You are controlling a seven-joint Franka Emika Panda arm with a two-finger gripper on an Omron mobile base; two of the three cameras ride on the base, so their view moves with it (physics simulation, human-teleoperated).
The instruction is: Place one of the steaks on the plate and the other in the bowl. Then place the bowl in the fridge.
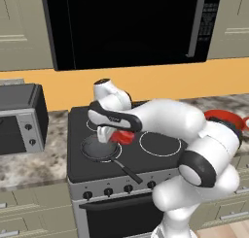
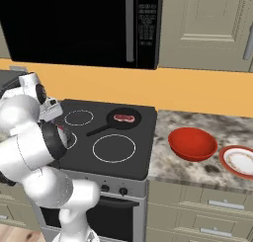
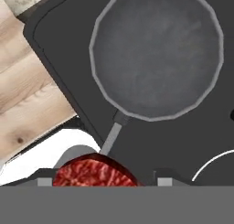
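A black stovetop [image 1: 160, 149] sits between marble tables. The fingers [image 3: 104, 181] grip the bright red steak [image 1: 124, 136] above an empty skillet [image 3: 155, 54]. Carry it level and high toward the bowl [image 2: 192, 143] or plate [image 2: 238, 160], clearing the second pan holding the paler steak [image 2: 124, 118].

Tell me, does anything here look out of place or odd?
Nothing looks spilled or broken. The gripper holds a bright red steak above an empty grey pan on the stove. The paler steak sits in a black pan; the bowl and plate wait on the counter.
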